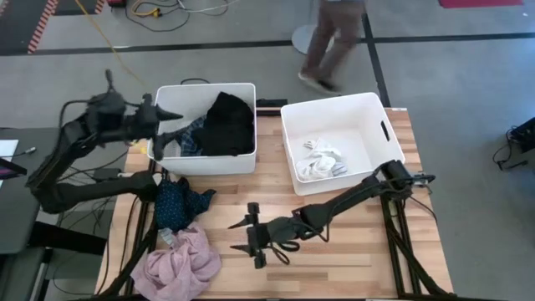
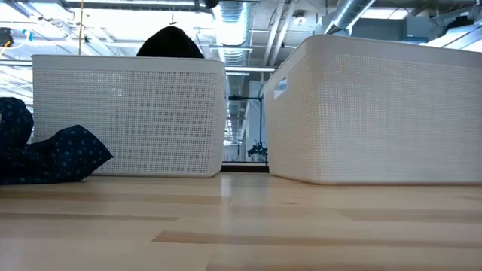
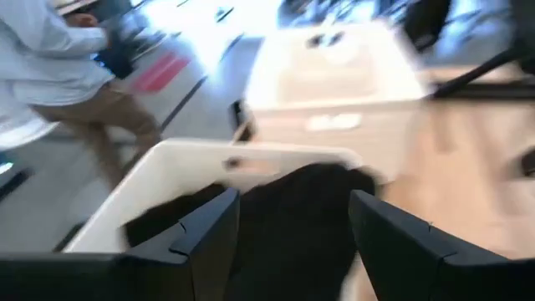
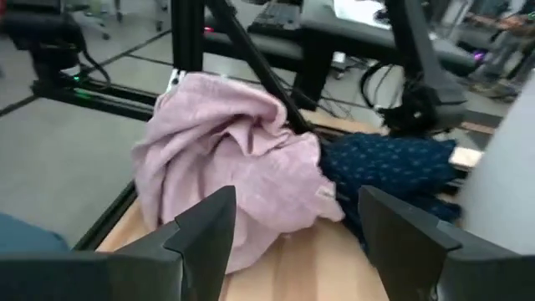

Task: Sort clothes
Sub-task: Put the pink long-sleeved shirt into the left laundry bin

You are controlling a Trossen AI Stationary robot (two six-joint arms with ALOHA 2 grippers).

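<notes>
The left white bin (image 1: pixel 167 94) holds a black garment (image 1: pixel 230 121) heaped against its right side and a blue plaid one (image 1: pixel 192 138). White socks (image 1: pixel 322 159) lie in the right white bin (image 1: pixel 368 109). On the table a dark navy patterned garment (image 1: pixel 180 205) lies beside a crumpled pink garment (image 1: pixel 180 259) at the near left corner. My left gripper (image 1: pixel 171 127) hovers open over the left bin's left rim, with the black garment (image 3: pixel 292 209) ahead of it. My right gripper (image 1: pixel 241 237) stands open above the table, pointing at the pink garment (image 4: pixel 226 167) and the navy garment (image 4: pixel 389 167).
The two bins (image 2: pixel 128 113) (image 2: pixel 376 105) stand side by side along the table's far half. Bare wood lies between my right gripper and the pink garment. A person (image 1: pixel 330 42) walks on the floor beyond the table. Cables and frame legs show past the left edge.
</notes>
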